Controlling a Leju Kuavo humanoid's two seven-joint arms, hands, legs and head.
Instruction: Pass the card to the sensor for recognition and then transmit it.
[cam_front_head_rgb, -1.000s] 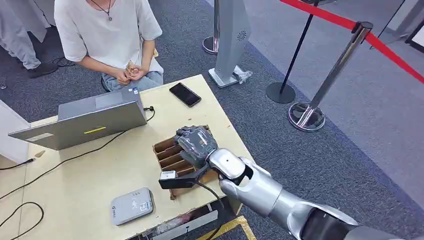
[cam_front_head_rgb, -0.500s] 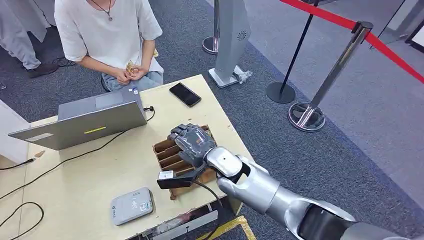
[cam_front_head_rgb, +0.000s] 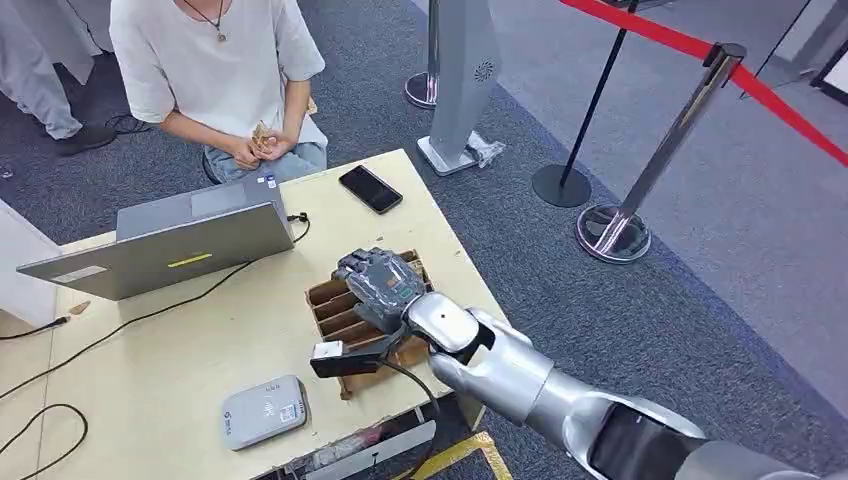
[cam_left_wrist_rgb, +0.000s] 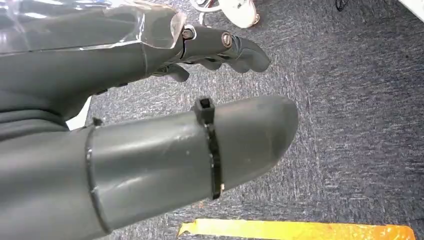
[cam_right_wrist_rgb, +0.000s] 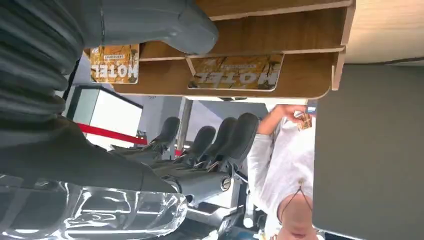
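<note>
A wooden card holder (cam_front_head_rgb: 328, 310) with several slots stands near the table's right edge. My right hand (cam_front_head_rgb: 378, 283) hovers over it, palm down, fingers spread. In the right wrist view two brown cards marked MOTEL sit in a slot: one card (cam_right_wrist_rgb: 235, 72) in plain sight, the other card (cam_right_wrist_rgb: 114, 70) partly behind my thumb (cam_right_wrist_rgb: 150, 20). The dark fingers (cam_right_wrist_rgb: 210, 140) are apart and hold nothing. The grey card sensor (cam_front_head_rgb: 262, 411) lies flat near the table's front edge, left of the holder. My left hand (cam_left_wrist_rgb: 165, 145) hangs over the carpet, holding nothing, its fingers (cam_left_wrist_rgb: 225, 47) loosely apart.
A grey laptop (cam_front_head_rgb: 170, 245) stands at the table's back left with cables trailing across the table (cam_front_head_rgb: 150, 350). A black phone (cam_front_head_rgb: 370, 188) lies at the far right corner. A person (cam_front_head_rgb: 215, 70) sits behind the table. Stanchions (cam_front_head_rgb: 615, 230) with red belt stand at right.
My right hand has shifted slightly to the left over the card holder. Everything on the table stays where it was.
</note>
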